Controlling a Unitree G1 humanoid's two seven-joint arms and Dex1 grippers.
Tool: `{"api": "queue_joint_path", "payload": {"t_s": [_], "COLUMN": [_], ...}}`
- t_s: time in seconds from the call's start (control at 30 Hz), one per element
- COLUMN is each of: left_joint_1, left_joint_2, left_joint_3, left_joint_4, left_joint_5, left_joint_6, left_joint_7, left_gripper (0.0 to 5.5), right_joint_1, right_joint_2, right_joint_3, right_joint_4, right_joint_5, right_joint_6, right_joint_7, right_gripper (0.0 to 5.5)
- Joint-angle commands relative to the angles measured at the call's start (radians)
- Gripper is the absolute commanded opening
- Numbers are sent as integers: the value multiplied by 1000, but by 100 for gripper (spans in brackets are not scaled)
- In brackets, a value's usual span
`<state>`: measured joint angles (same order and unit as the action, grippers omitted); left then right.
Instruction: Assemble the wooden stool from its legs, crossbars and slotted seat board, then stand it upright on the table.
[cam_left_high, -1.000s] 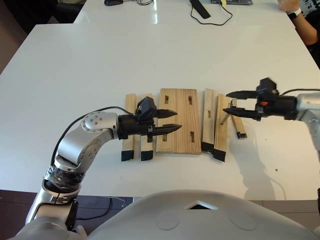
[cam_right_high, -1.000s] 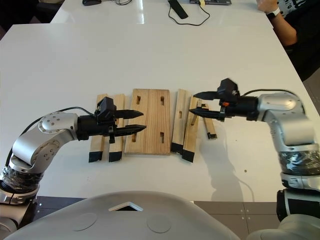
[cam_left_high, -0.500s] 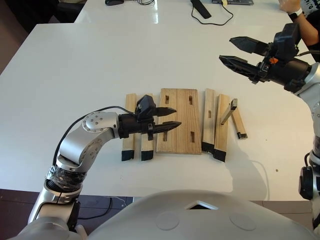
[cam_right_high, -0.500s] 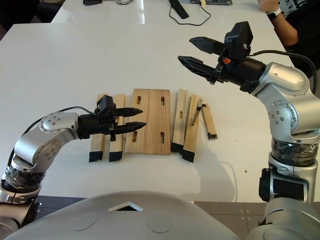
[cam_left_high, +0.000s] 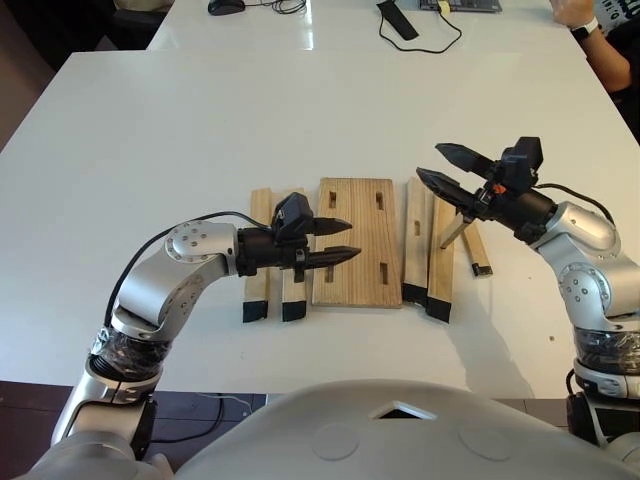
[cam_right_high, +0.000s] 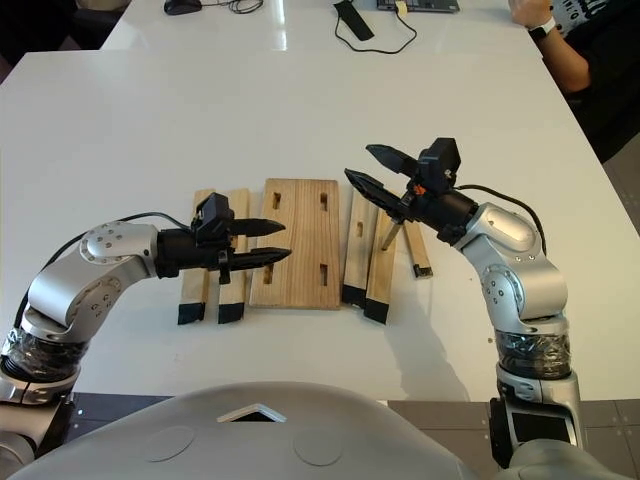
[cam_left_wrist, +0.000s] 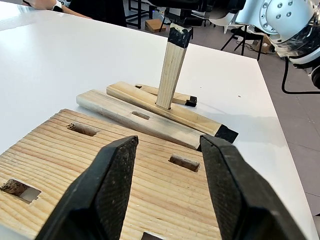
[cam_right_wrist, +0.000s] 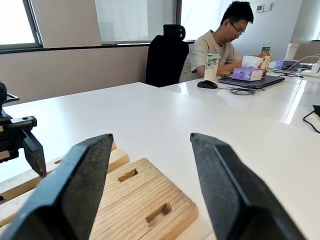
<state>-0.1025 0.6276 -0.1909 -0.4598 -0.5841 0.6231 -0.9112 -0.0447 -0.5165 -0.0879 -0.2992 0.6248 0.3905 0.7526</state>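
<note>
the left tool (cam_left_high: 340, 239) is closest, held low over the left edge of the seat board (cam_left_high: 360, 215). its two fingers are spread apart and hold nothing. the seat board lies flat in the middle of the white worktop (cam_left_high: 200, 130), with its slots facing up. the left pair of legs (cam_left_high: 261, 205) lies flat just beside the board on one side, and the right pair of legs (cam_left_high: 416, 235) lies on the other side. a standing crossbar (cam_left_high: 454, 228) sticks up from the outer right leg and leans a bit. a flat crossbar (cam_left_high: 477, 248) lies next to that leg. the right tool (cam_left_high: 432, 163) hangs above the right legs, spread wide and empty. far back lie a black cable (cam_left_high: 420, 30) and a mouse (cam_left_high: 226, 6).
</note>
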Motion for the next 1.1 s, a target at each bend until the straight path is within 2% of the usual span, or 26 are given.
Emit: {"api": "queue_joint_path", "payload": {"t_s": [0.03, 0.13, 0.2, 0.37, 0.47, 0.6, 0.77, 0.9, 1.1], "left_joint_1": [-11, 9, 24, 43, 45, 42, 70, 74, 92], "left_joint_2": [12, 0, -3, 0, 0, -7, -19, -19, -22], "left_joint_3": [10, 12, 12, 13, 9, 6, -7, -7, -12], "left_joint_4": [12, -1, -8, -7, -5, 7, 3, -1, -12], "left_joint_5": [6, 8, 10, 20, 28, 38, 52, 56, 70], "left_joint_6": [11, 11, 8, 1, -2, -8, -16, -15, -18], "left_joint_7": [-1, 22, 33, 45, 47, 47, 59, 60, 69], "left_gripper": [230, 230, 230, 230, 230, 230, 230, 230, 230], "right_joint_1": [-27, -79, -46, 228, 383, 413, 403, 327, 264], "right_joint_2": [-3, -25, -46, -145, -244, -256, -298, -332, -376], "right_joint_3": [-57, -92, -87, -30, 31, 48, 78, 51, 6], "right_joint_4": [-80, -212, -299, -440, -348, -134, 1, 91, 78], "right_joint_5": [108, 217, 270, 348, 182, 9, -161, -244, -285], "right_joint_6": [131, 202, 246, 318, 237, 98, -50, -114, -131], "right_joint_7": [-80, -127, -131, 6, 149, 196, 260, 261, 265], "right_gripper": [285, 285, 285, 285, 285, 285, 285, 285, 285]}}
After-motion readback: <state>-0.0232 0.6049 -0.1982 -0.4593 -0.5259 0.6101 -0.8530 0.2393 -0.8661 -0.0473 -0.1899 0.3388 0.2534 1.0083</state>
